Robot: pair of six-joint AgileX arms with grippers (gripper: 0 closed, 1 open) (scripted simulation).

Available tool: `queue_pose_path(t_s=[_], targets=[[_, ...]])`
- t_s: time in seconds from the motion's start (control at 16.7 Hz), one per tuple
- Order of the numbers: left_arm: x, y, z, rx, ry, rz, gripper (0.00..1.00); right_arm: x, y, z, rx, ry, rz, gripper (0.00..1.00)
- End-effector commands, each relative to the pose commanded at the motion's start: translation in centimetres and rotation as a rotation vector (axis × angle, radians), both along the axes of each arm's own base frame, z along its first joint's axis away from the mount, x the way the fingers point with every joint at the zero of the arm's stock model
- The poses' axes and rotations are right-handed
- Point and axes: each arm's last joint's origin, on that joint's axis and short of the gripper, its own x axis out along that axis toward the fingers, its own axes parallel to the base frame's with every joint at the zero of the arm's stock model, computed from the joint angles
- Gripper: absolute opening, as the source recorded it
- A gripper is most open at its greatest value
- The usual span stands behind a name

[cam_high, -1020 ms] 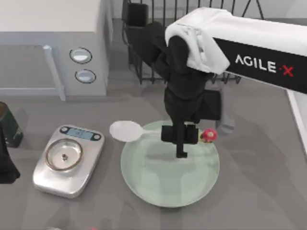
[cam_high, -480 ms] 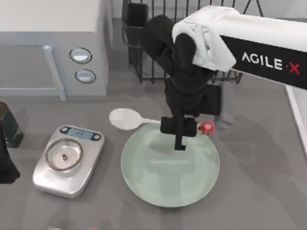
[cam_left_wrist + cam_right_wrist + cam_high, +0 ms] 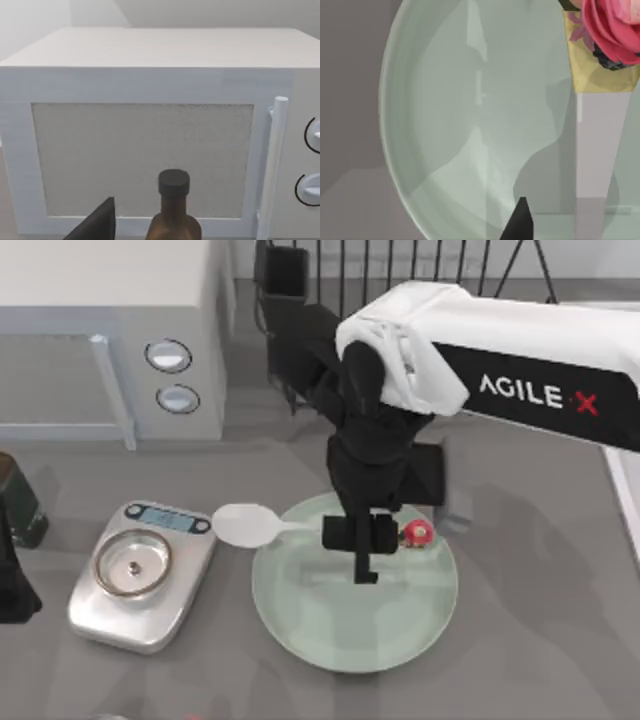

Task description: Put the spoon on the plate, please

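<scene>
The spoon (image 3: 243, 524) hangs level over the far half of the mint-green plate (image 3: 400, 620). My right gripper (image 3: 365, 538) is shut on its thin handle. The white bowl of the spoon sticks out past the plate's left rim toward the scale. Its pink-red knob (image 3: 416, 532) shows to the right of the gripper. In the right wrist view the pale handle (image 3: 600, 145) and the pink knob (image 3: 615, 30) sit above the plate (image 3: 445, 125), with one dark fingertip (image 3: 520, 222) beside them. My left arm (image 3: 12, 585) stays parked at the table's left edge.
A silver scale (image 3: 140, 575) stands left of the plate, and a white microwave (image 3: 110, 330) sits at the back left. A dark dish rack (image 3: 300, 300) stands behind the right arm. A brown bottle (image 3: 172, 210) stands before the microwave near the left arm.
My right gripper has carried the spoon leftward and a little toward the table's front. The spoon's bowl now lies close to the scale.
</scene>
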Motion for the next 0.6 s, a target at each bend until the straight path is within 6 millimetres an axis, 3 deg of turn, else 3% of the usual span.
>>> queue_pose_path(t_s=[0.3, 0.54, 0.6], targets=[[0.0, 0.0, 0.0, 0.0, 0.0, 0.0, 1.0, -1.0, 0.3, -2.9, -0.06, 0.077, 0.026, 0.0], [0.0, 0.0, 0.0, 0.0, 0.0, 0.0, 1.0, -1.0, 0.3, -2.9, -0.06, 0.077, 0.026, 0.0], [0.0, 0.0, 0.0, 0.0, 0.0, 0.0, 1.0, -1.0, 0.3, -2.9, -0.06, 0.077, 0.026, 0.08]])
